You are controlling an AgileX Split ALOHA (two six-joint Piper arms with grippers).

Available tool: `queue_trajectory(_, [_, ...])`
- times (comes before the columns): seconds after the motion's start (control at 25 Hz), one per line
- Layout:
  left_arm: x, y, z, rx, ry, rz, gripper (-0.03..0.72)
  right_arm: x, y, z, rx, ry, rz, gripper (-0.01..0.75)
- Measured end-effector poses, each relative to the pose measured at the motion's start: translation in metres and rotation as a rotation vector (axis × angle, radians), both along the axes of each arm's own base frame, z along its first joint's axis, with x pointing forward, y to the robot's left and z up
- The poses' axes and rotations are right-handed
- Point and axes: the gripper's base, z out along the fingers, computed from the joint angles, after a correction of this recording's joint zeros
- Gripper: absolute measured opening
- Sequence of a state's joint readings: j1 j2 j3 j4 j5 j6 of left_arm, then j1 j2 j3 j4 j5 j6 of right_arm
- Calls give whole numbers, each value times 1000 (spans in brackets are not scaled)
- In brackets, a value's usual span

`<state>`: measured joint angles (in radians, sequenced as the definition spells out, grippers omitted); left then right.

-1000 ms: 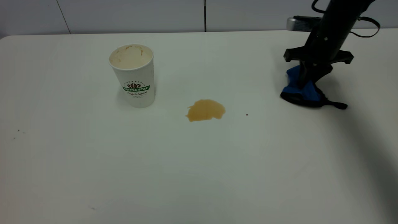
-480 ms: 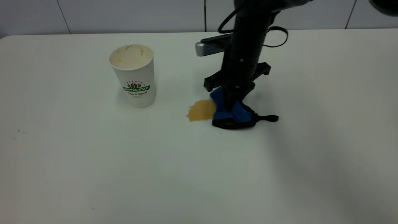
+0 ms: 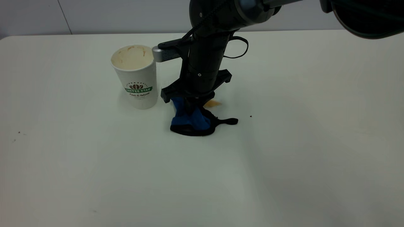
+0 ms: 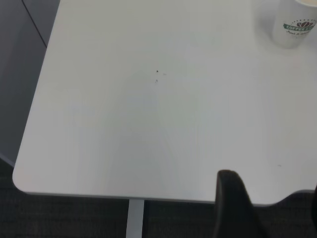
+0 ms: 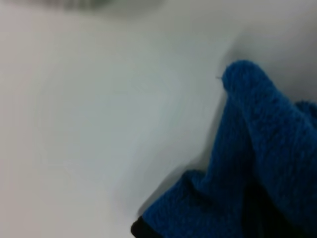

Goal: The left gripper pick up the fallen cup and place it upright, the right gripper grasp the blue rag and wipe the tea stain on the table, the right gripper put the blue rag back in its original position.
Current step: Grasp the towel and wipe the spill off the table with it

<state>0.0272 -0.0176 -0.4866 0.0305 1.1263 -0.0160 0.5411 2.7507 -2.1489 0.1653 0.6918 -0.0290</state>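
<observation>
At frame centre we press the blue rag (image 3: 191, 121) onto the table (image 3: 284, 151) with the right gripper (image 3: 191, 108) clamped on it. A sliver of tea stain (image 3: 214, 103) shows just right. We should sweep back right, clear of the upright cup (image 3: 136, 77); the left gripper is part open.

Looks like a lab or test room. Plain white table (image 3: 284, 157) set against bare grey panelled wall (image 3: 126, 15), seams showing. Dark floor (image 4: 74, 218) below the table's rounded corner.
</observation>
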Motion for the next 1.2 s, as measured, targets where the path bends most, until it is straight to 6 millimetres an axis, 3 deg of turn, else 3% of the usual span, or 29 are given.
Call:
queue_trajectory(0.16, [0, 0, 0, 1, 0, -1, 416, 15, -17, 0, 13, -54, -68, 85])
queue_trajectory(0.4, [0, 0, 0, 1, 0, -1, 416, 40, -73, -3, -42, -38, -212, 85])
queue_trajectory(0.48, [0, 0, 0, 1, 0, -1, 416, 43, -92, -3, -70, 10, -248, 85])
queue_trajectory(0.6, [0, 0, 0, 1, 0, -1, 416, 39, -101, -3, -110, 81, -258, 85])
queue_trajectory(0.72, [0, 0, 0, 1, 0, -1, 416, 30, -87, -3, -126, 112, -209, 85])
queue_trajectory(1.0, [0, 0, 0, 1, 1, -1, 416, 8, -18, -1, -33, 20, -99, 85])
queue_trajectory(1.2, [0, 0, 0, 1, 1, -1, 416, 10, -6, -1, 47, -34, -121, 85])
